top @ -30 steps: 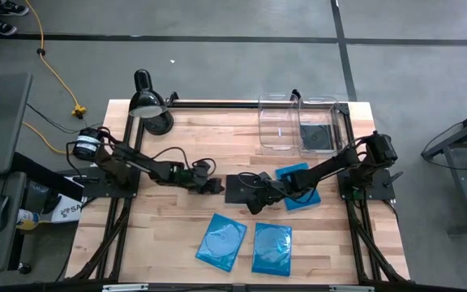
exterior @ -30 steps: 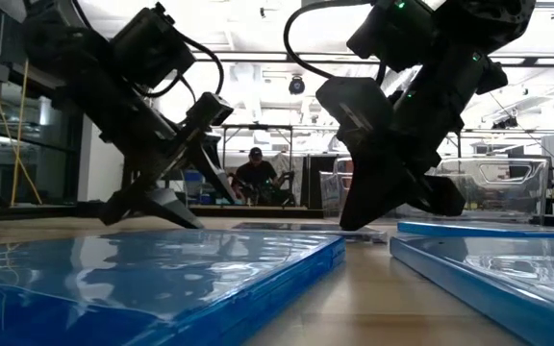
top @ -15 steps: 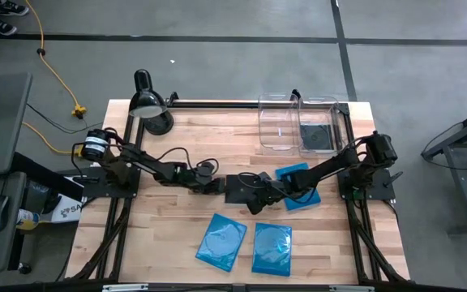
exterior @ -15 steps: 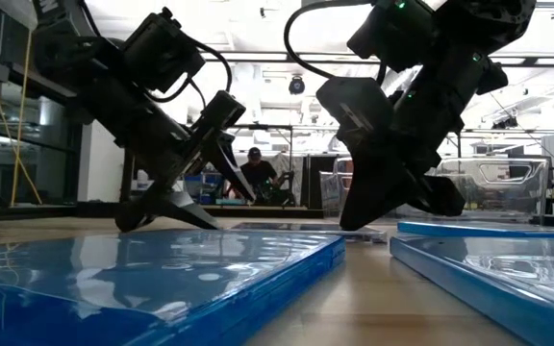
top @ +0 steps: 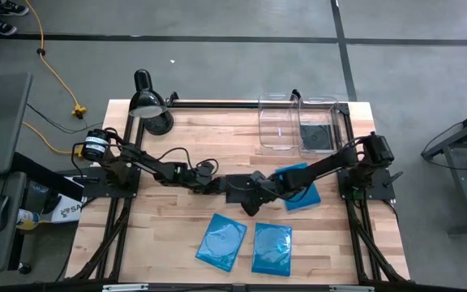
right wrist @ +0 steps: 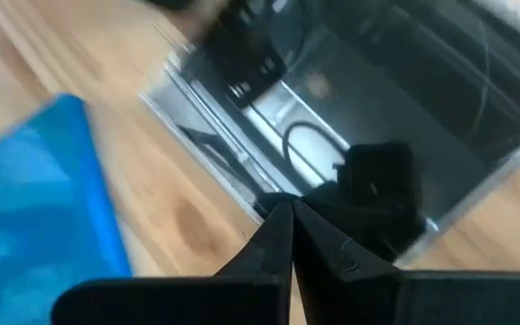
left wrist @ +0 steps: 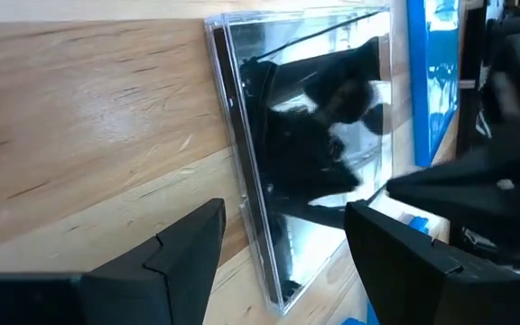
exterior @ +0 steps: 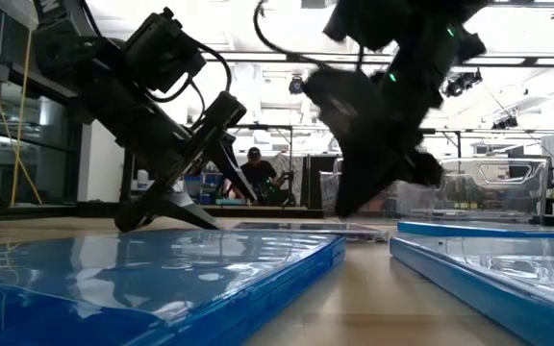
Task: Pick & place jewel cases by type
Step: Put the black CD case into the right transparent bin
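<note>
A: Looking at the black jewel case: lying flat near the middle of the surface, right between the two pincers.

B: Agreeing. Standing partly open there, the left pincer, holding nothing, facing the case's near edge, with that edge running across between the fingers.

A: So reaching straight ahead, toward the right arm's side, for the grasp?

B: Probably. Sitting just beside the case's left edge, nearer than anything else.

A: And coming in from the opposite side, the right pincer, shut tight, gripping nothing, tips hovering on or just over the case near its right edge. Not managing to tell contact.

B: Possibly pinning it or nudging it toward the open fingers, judging by the pose.

A: Lying partly under the right arm, one blue jewel case. Resting near the front edge, two more blue cases.

B: Waiting at the back, the clear bins, with another black case lying inside the right-hand one.
</note>
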You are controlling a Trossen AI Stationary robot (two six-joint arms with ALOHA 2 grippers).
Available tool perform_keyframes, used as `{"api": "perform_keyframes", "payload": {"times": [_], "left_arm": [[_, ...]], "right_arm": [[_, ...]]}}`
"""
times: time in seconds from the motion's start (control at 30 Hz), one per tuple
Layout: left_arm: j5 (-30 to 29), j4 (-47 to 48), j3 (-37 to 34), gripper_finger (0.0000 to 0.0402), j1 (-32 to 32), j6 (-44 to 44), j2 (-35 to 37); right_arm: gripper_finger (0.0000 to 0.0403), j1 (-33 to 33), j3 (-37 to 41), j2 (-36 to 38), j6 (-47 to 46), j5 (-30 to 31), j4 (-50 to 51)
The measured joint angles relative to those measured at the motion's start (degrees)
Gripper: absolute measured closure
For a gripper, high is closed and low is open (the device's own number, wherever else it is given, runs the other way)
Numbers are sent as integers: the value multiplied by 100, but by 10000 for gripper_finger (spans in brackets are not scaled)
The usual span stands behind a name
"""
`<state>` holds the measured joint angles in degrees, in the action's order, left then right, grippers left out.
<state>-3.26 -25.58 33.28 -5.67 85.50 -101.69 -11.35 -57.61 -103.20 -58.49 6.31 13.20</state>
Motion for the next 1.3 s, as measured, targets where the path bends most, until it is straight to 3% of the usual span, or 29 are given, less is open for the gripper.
{"api": "perform_keyframes", "payload": {"times": [0.27,0.37,0.47,0.73,1.3], "left_arm": [[-70,0,0,166,0,35,0],[-83,-12,-1,166,0,34,-2],[-142,-60,-5,166,0,39,-7],[-193,-100,-12,166,0,30,-9],[-239,-109,-13,166,0,-38,-11]], "right_arm": [[403,-2,-976,287,126,584,1035],[403,9,-986,431,-205,908,1649],[403,87,-740,482,-555,842,1854],[403,155,311,518,-1473,482,1203],[403,479,1524,531,-1909,-367,-975]]}}
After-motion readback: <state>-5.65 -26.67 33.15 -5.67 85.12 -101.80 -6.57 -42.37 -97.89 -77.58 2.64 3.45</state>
